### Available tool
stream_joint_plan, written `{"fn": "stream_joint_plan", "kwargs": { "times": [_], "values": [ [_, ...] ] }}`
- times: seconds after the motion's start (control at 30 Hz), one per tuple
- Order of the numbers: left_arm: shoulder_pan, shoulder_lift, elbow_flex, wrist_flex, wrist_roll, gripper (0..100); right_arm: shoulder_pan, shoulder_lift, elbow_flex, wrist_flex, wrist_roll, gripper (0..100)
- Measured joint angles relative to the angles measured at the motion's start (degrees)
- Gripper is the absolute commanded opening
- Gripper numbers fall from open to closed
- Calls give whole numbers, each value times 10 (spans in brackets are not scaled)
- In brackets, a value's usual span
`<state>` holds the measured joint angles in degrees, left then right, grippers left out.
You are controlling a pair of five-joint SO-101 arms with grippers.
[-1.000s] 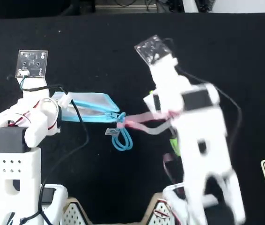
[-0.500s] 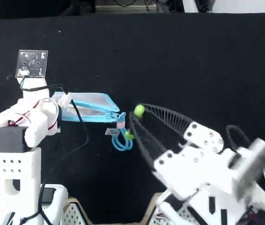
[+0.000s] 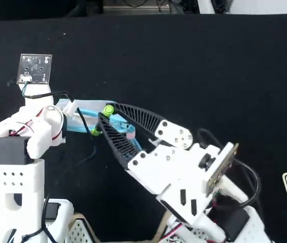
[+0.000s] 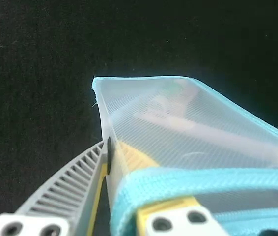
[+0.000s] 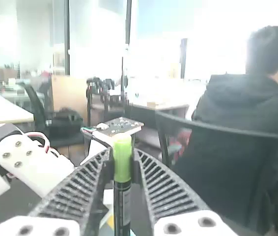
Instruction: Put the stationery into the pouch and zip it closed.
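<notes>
The right gripper (image 3: 105, 116), clamped on a green-capped pen (image 5: 122, 158), is positioned over the translucent blue-trimmed pouch (image 4: 178, 123), which the left gripper (image 4: 110, 164) grasps by one edge.

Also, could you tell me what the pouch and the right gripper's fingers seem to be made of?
The pouch looks like thin, translucent plastic with a fine ribbed texture: its contents show through faintly. The blue zip edging looks woven. The right gripper has fingers that look like dark matte plastic, probably printed, judging by their open ribbed lattice.
</notes>
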<state>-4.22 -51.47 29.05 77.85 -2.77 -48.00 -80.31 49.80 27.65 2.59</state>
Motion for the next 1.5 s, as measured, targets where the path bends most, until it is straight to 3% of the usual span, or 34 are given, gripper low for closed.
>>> {"fn": "stream_joint_plan", "kwargs": {
  "times": [0.37, 0.77, 1.03, 1.5],
  "values": [
    [0, 0, 1, 0, -1, 30, -1, -9, 90, -100, 1, 11],
    [0, 0, 1, 0, -1, 30, 6, -18, 109, -114, 133, 11],
    [0, 0, 1, 0, 0, 30, 51, -7, 137, -151, 140, 11],
    [0, 1, 1, 0, 0, 30, 52, -13, 207, -151, 134, 12]
  ]
}}
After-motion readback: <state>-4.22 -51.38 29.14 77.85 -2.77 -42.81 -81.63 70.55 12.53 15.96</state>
